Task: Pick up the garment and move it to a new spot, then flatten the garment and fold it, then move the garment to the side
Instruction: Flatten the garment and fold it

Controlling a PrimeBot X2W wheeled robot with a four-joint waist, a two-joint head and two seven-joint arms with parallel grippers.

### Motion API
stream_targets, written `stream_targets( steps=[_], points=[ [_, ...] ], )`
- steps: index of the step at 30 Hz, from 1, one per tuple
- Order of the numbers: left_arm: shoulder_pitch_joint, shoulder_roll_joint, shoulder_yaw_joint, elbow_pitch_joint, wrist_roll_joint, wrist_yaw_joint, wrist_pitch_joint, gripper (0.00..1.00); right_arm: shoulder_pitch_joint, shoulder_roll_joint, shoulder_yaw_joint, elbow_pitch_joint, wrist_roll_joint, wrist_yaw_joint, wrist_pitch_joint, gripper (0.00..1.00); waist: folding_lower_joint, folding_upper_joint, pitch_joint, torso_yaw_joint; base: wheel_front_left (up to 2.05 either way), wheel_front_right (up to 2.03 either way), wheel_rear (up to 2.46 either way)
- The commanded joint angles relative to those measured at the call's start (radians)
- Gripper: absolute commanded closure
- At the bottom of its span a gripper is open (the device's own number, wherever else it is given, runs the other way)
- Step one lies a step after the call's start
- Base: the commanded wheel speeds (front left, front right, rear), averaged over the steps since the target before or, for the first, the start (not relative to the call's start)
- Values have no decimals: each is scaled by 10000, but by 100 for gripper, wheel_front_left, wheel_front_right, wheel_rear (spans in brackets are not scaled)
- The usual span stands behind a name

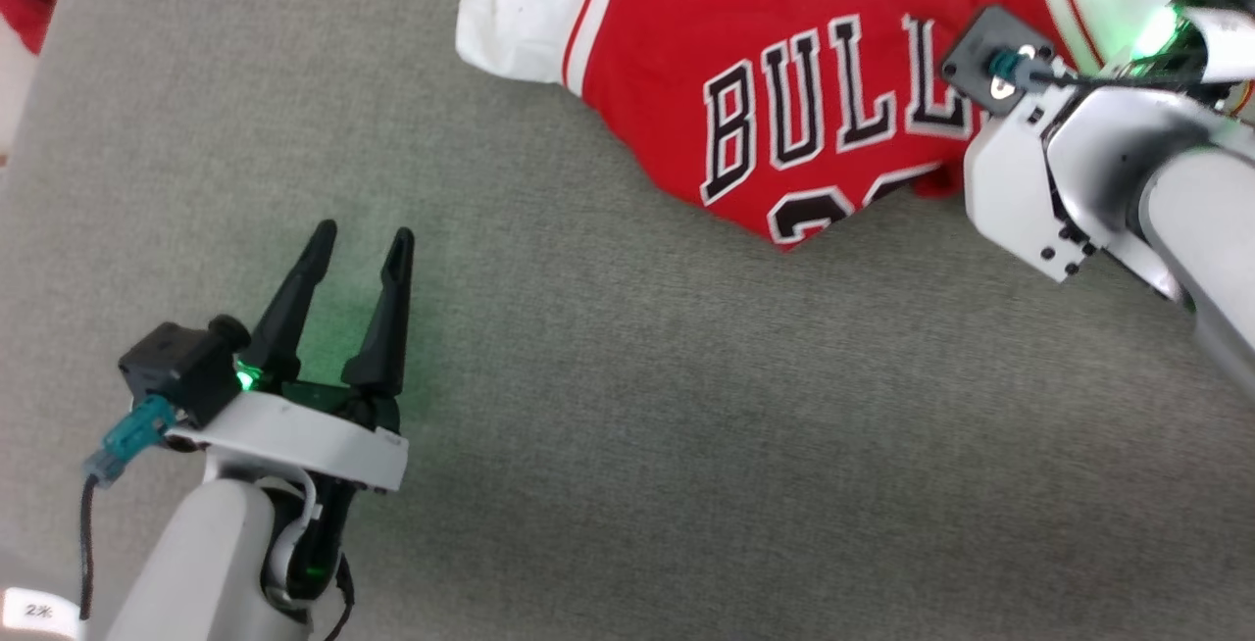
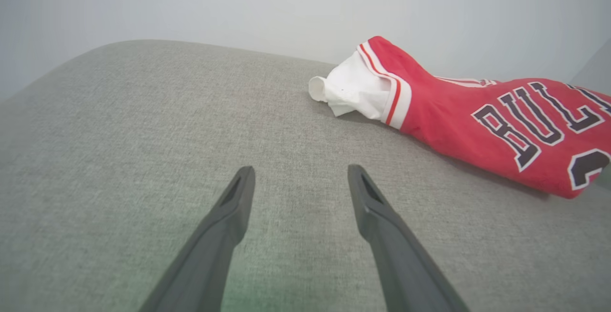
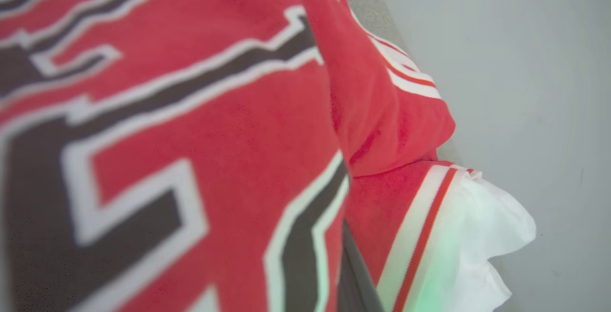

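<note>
Left gripper [image 1: 363, 234] open and empty; right gripper [image 1: 1020, 180] at the garment [image 1: 667, 53], grip undetermined.
Left fingers stand spread above bare grey upholstered surface [image 1: 627, 425], touching nothing. Right gripper's fingers are covered by red cloth, with one dark finger [image 3: 355, 274] showing between folds; whether the jaws are open or closed cannot be told. The garment lies rumpled, lettering up, along the surface's far edge by a pale wall [image 2: 286, 6]. Its white sleeve [image 1: 520, 24] points toward the left side. A wide open stretch separates the left gripper from the garment.
</note>
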Motion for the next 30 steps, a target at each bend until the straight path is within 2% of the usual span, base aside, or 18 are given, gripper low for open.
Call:
stream_targets(
  steps=[1, 8, 18, 28, 29, 30],
  points=[
    [120, 47, 62, -8, 68, -60, 8, 0, 167, -56, 33, -118, 85, 6, -35, 100, 0, -1, -222, -230, 0, 0, 0],
    [383, 223, 201, -84, 145, -58, 8, 0, 1177, -538, -210, -1547, 154, 3, 171, 100, 0, -1, -686, -771, 0, 0, 0],
    [820, 561, 421, -489, 91, 160, 90, 0, 4062, -1080, -1658, -4214, -74, 3, 1156, 100, 0, -1, -1040, -1395, 0, 0, 0],
    [1279, 888, 597, -1429, 43, 470, 375, 0, 7093, -962, -3334, -6296, -761, 2, 1943, 100, 0, -1, -1076, -1776, 0, 0, 0],
    [1315, 917, 591, -1512, 50, 492, 407, 0, 7242, -916, -3407, -6390, -809, 2, 1950, 91, 0, -1, -1080, -1810, 0, 0, 0],
    [1343, 930, 572, -1578, 63, 518, 456, 0, 7340, -857, -3501, -6473, -873, 2, 1895, 64, 0, -1, -1089, -1834, 0, 0, 0]
  ],
)
